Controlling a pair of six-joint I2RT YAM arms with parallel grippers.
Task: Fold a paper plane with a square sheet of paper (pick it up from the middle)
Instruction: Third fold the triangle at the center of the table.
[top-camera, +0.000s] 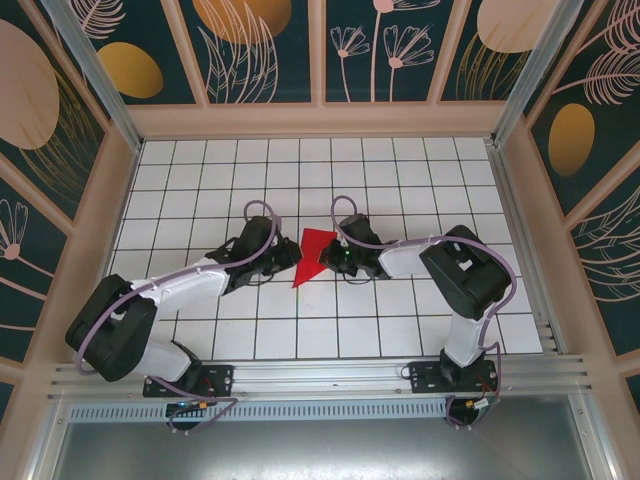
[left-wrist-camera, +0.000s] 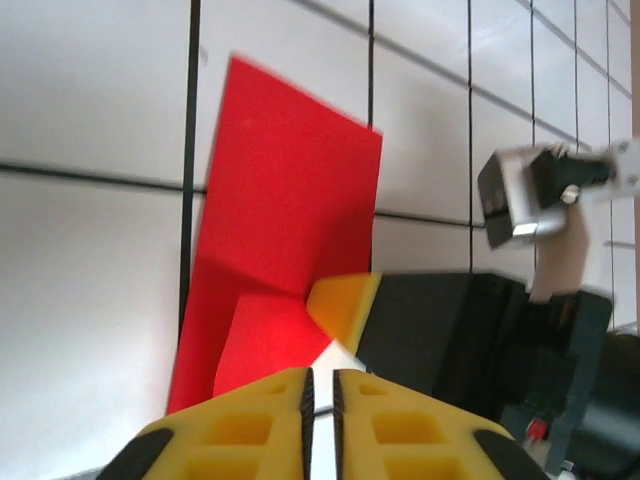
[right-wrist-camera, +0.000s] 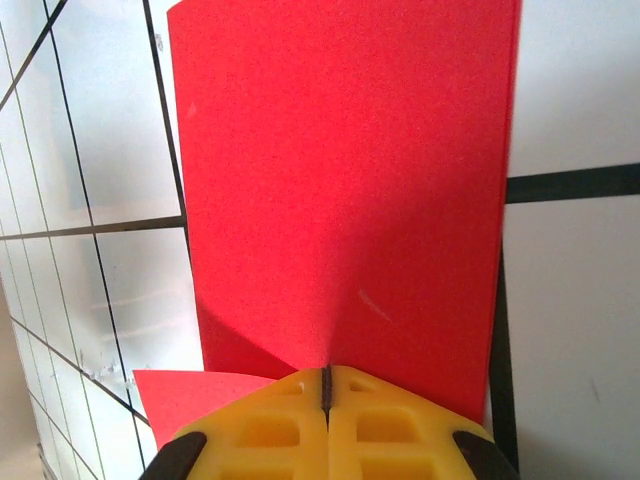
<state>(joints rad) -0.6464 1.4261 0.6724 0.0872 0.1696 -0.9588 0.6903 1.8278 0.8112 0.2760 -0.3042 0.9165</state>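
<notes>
The square sheet of paper (top-camera: 314, 247) is bright red and lies bent over on itself at the middle of the white grid table. My right gripper (top-camera: 326, 262) is at its right edge, shut on the sheet. In the right wrist view the sheet (right-wrist-camera: 340, 180) rises straight out of the seam of the right gripper (right-wrist-camera: 327, 372), and a lower flap sticks out to the left. My left gripper (top-camera: 293, 256) is at the sheet's left side. In the left wrist view the left gripper (left-wrist-camera: 322, 374) has its jaws a narrow slit apart, bare table between them. The folded sheet (left-wrist-camera: 290, 200) lies just ahead.
The white tiled table (top-camera: 400, 180) is boxed in by wooden-framed patterned walls (top-camera: 320, 120) at the back and on both sides. An aluminium rail (top-camera: 320, 375) with both arm bases runs along the near edge. The right arm's black wrist (left-wrist-camera: 450, 330) is close to my left fingers.
</notes>
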